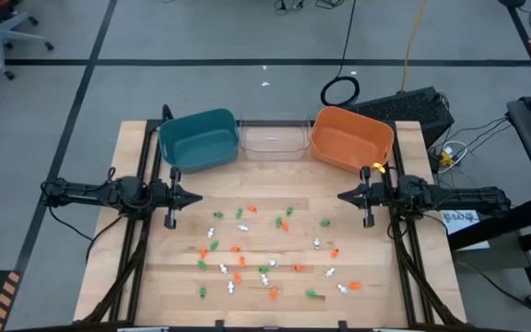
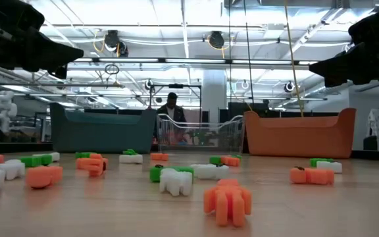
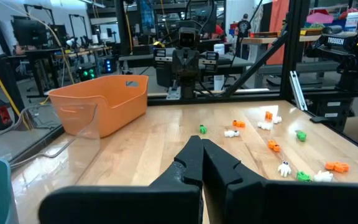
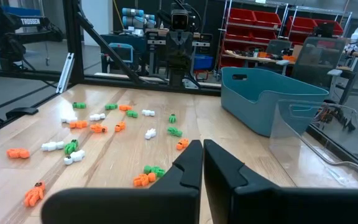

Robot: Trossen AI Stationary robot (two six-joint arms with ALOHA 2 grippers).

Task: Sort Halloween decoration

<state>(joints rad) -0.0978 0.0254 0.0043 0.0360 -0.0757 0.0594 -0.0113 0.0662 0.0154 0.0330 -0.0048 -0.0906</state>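
Two dark arms reach in over the wooden table (image 1: 155, 277) from opposite sides, each held above the boards at about the table's mid-depth, and both wait clear of everything on it. Along the far edge stand three bins in a row: a teal bin (image 1: 198, 139) on the left, a clear bin (image 1: 272, 140) in the middle touching or nearly touching its neighbours, and an orange bin (image 1: 352, 138) on the right, set slightly askew. The left gripper (image 1: 195, 197) points toward the table's centre with its fingers (image 3: 191, 163) pressed together and nothing between them; the right gripper (image 1: 343, 195) faces it from the other side, its fingers (image 4: 191, 163) likewise closed on nothing. Between the two grippers and the near edge lies the Halloween decoration (image 1: 265, 249), a loose scatter of tiny orange, green and white trinkets spread over the central and near part of the boards, well apart from the bins and from both grippers. In the low view one orange piece (image 2: 228, 200) sits closest to the camera, with a white and green one (image 2: 174, 178) just behind it.
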